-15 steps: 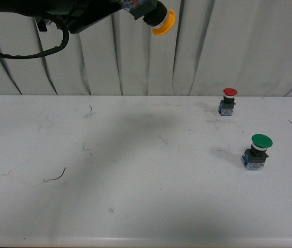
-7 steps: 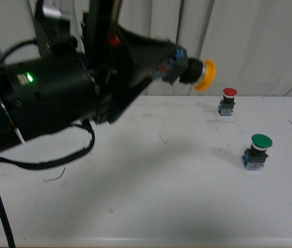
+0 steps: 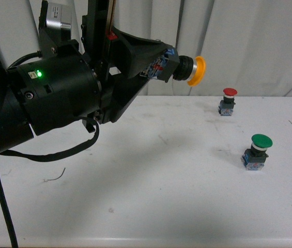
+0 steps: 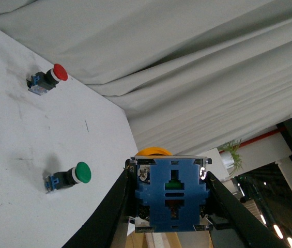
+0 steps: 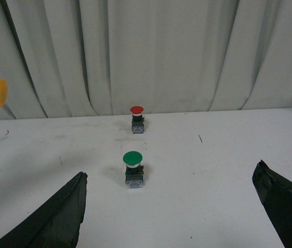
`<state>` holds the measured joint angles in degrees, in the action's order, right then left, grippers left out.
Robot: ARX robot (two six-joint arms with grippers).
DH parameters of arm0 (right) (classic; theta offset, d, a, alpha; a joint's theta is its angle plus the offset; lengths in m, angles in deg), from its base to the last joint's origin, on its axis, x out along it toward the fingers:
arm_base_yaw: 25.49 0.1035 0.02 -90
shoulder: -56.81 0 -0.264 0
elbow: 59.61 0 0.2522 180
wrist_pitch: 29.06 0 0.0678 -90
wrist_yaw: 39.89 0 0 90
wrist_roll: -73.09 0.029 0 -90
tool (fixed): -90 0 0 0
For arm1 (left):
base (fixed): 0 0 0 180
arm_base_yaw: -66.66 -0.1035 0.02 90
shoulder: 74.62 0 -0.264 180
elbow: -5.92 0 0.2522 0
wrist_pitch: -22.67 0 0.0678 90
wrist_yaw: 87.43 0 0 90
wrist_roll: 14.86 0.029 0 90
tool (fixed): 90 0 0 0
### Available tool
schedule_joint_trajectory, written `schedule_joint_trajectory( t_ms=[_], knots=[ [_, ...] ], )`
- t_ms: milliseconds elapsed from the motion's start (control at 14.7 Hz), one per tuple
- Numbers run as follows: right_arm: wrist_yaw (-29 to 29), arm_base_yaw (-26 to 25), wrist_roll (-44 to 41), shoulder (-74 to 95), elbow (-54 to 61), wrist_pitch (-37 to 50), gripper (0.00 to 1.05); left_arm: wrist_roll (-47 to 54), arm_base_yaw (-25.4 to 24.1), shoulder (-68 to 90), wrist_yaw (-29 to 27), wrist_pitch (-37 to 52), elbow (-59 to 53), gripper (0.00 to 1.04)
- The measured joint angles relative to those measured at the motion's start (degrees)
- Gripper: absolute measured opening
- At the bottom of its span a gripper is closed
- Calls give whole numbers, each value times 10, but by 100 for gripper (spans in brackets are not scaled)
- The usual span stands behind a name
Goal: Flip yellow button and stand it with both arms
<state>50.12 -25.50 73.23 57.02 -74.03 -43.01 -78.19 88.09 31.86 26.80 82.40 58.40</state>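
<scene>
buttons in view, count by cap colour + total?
yellow button: 1 (held off the table in the left gripper)
red button: 1
green button: 1
total: 3

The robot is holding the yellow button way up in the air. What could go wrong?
The left claw grips the yellow button only by its blue base, high over the table; a slip would likely drop it. The right claw is wide open facing the green button, so moving might knock that over.
</scene>
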Motion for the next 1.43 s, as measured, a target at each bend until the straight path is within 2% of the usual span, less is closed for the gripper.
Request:
schedule_joint_trajectory(
  t_ms=[272, 340, 408, 476, 612, 748, 884, 1020, 1156, 1293, 1429],
  knots=[
    [2, 0, 0, 0, 0, 1, 98, -7, 2, -5, -7, 0, 9, 35],
    [104, -45, 28, 21, 0, 64, 98, -7, 2, -5, -6, 0, 10, 35],
    [176, -98, 56, 70, 0, 127, 98, -7, 1, -6, -2, 0, 13, 35],
    [233, -124, 75, 152, -1, 213, 98, -6, 1, -7, -1, 0, 13, 35],
    [229, -134, 97, 372, -44, 417, 98, -2, -1, -9, -2, 0, 14, 35],
    [164, -96, 92, 586, -149, 563, 98, 0, 0, -9, -3, 0, 14, 35],
    [85, -46, 93, 777, -272, 532, 98, 4, 1, -9, -9, 0, 14, 35],
    [47, -7, 108, 905, -390, 502, 98, 4, 1, -9, -10, 0, 14, 35],
    [59, 14, 154, 964, -482, 499, 98, 4, 1, -11, -11, 0, 14, 35],
    [132, 31, 255, 974, -507, 535, 98, 3, 1, -12, -13, 0, 14, 35],
    [208, 57, 378, 975, -485, 623, 98, 3, 1, -12, -13, 0, 17, 35]
  ],
)
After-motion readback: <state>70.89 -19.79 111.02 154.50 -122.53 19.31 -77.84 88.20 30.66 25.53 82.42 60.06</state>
